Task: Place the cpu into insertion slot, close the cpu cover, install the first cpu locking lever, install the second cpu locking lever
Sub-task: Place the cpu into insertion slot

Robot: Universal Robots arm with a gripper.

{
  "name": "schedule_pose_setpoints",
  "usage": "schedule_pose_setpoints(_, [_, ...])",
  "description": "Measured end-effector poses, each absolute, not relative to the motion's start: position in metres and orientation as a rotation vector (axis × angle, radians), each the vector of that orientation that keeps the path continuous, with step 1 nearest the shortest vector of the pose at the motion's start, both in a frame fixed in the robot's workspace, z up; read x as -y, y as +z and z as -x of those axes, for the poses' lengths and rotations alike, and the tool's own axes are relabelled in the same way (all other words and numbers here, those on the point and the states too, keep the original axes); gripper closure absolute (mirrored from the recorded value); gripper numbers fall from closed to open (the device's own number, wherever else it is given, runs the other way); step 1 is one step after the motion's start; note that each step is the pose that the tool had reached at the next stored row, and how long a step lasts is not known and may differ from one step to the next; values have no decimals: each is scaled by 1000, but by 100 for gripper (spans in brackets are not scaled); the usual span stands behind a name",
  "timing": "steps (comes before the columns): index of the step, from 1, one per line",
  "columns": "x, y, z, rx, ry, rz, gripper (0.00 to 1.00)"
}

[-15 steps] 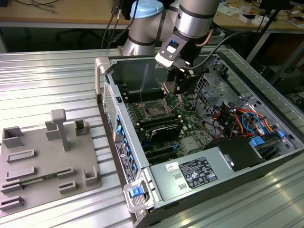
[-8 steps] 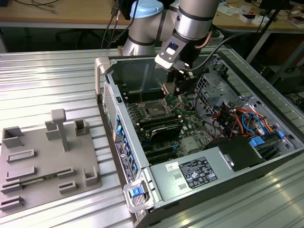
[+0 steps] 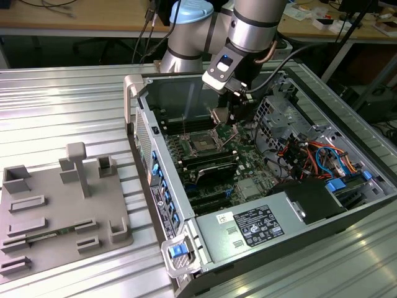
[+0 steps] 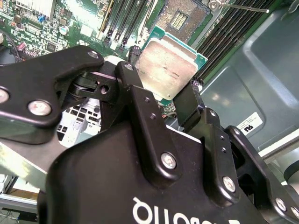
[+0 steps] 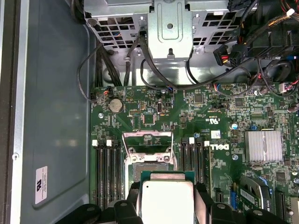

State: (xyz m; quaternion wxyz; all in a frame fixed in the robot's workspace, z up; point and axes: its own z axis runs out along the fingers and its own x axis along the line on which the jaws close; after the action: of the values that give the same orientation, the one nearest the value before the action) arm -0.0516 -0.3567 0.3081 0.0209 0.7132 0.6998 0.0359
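- The first step is in hand: the gripper (image 4: pixel 163 91) is clamped on the cpu (image 4: pixel 170 70), one black finger (image 4: pixel 135 93) on each of two opposite edges, silvery top facing the second wrist camera.
- In the first wrist view the cpu (image 5: pixel 167 200) hangs above the motherboard (image 5: pixel 154 107), just beside the insertion slot (image 5: pixel 150 163) and not yet in it.
- The slot lies bare and dark, with the cpu cover (image 5: pixel 147 140) tipped up on its hinge at the slot's far edge, so the way in looks clear.
- A thin metal lever (image 4: pixel 243 8) stands free next to the slot in the second wrist view; neither lever appears latched (a judgement, as little of them shows).
- Seating the chip probably calls for it to be level and square to the slot's rim, corners matched, and lowered without sliding, since the contacts underneath would not take scraping.
- The open computer case (image 3: pixel 149 143) holds the motherboard, long black memory slots (image 5: pixel 106 172) on both sides of the slot, a finned heatsink (image 5: pixel 263 145), a drive cage (image 5: pixel 168 28) with bundled cables, and a labelled grey box (image 3: pixel 260 226).
- On the exterior view's left a grey fixture tray (image 3: pixel 56 205) carries moulded holders; one groove holds a green strip (image 3: pixel 37 236), the rest look vacant.
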Motion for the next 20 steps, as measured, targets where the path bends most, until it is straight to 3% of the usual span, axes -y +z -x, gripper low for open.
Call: schedule_pose_setpoints(20, [356,281,55,-2186,112,-2196,45])
